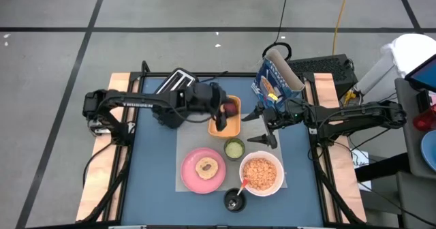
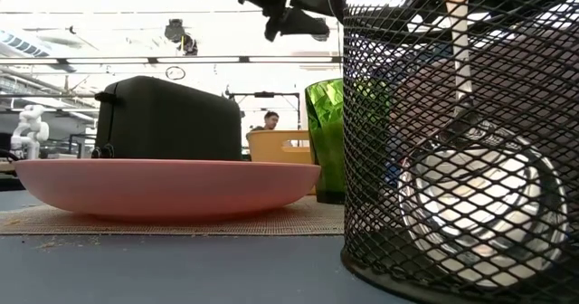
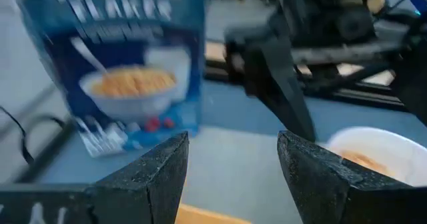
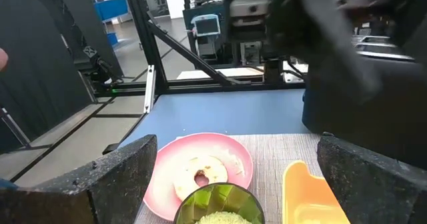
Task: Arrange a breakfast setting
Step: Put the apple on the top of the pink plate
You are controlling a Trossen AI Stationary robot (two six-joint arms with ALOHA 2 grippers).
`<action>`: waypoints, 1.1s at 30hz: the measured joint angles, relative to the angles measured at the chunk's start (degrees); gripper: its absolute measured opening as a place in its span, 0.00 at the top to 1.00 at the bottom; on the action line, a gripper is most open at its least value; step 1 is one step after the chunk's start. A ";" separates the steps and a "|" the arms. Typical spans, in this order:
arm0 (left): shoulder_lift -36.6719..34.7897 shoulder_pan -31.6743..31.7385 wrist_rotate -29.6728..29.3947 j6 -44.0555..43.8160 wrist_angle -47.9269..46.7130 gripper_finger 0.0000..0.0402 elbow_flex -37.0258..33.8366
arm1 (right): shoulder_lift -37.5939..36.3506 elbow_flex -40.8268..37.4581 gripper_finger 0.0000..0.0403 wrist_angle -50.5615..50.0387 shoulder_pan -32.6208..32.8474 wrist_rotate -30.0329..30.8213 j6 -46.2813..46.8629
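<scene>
1. The left gripper point(image 1: 228, 108) is seen poised above the orange rectangular tray point(image 1: 219, 128), right over the dark-red fruit point(image 1: 232, 109) that lies at the tray's far end.
2. In the left wrist view its fingers point(image 3: 160, 174) are shown apart with nothing between them; whether the fruit is touched cannot be told.
3. The right gripper point(image 1: 260, 127) is held just beside the tray's right edge, between the blue cereal box point(image 1: 272, 79) and the small green cup point(image 1: 234, 148), with its fingers point(image 4: 113, 177) spread wide and empty.
4. The cereal box is found standing at the rear right of the tabletop point(image 1: 153, 168), just behind the right gripper.
5. The pink round plate point(image 1: 202, 170) is set on the mat at front, with a bagel point(image 1: 206, 165) on it.
6. The white bowl point(image 1: 261, 174), filled with cereal, is placed to the plate's right; the green cup sits between bowl and tray.
7. The red-handled spoon point(image 1: 243, 185) is stood in a black mesh holder point(image 1: 235, 200) at the front edge.
8. The black-and-silver toaster point(image 1: 176, 93) is left beside the tray, on its left, under the left arm.
9. The deciding relation: the fruit lies directly beneath the left gripper, so the left arm is judged far nearer than the right.
10. The tray's long axis is run front to back, so a straight descent is likely called for.
</scene>
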 joint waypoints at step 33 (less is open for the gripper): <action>0.02 3.57 -2.51 15.14 6.93 0.09 -0.07 | 0.00 0.00 0.01 0.00 -0.01 -0.07 -0.61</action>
